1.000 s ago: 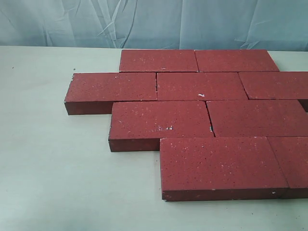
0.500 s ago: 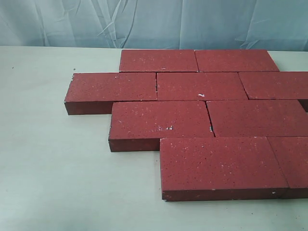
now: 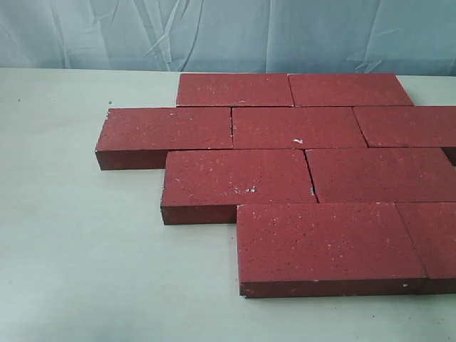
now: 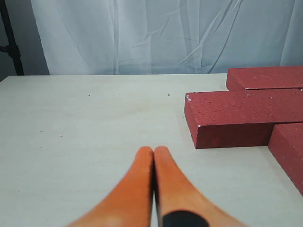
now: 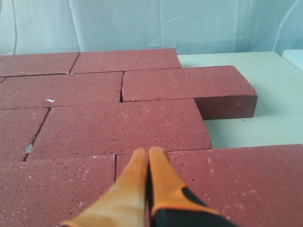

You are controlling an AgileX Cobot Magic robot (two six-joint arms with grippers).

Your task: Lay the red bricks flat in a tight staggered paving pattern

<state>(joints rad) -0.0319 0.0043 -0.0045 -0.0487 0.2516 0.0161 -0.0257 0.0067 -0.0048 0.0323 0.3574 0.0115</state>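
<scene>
Several red bricks (image 3: pixel 295 127) lie flat on the pale table (image 3: pixel 78 242) in four staggered rows, edges close together, running off the right edge of the exterior view. Neither gripper shows in that view. In the left wrist view my left gripper (image 4: pixel 154 150) is shut and empty over bare table, apart from the ends of bricks in the three rows at the back. In the right wrist view my right gripper (image 5: pixel 148 152) is shut and empty, its orange fingers above the red bricks (image 5: pixel 118 125) near a joint between two of them.
A wrinkled light blue curtain (image 3: pixel 228 32) hangs behind the table. A dark stand (image 4: pixel 10 42) shows at the edge of the left wrist view. Small gaps (image 3: pixel 311 189) remain between some bricks.
</scene>
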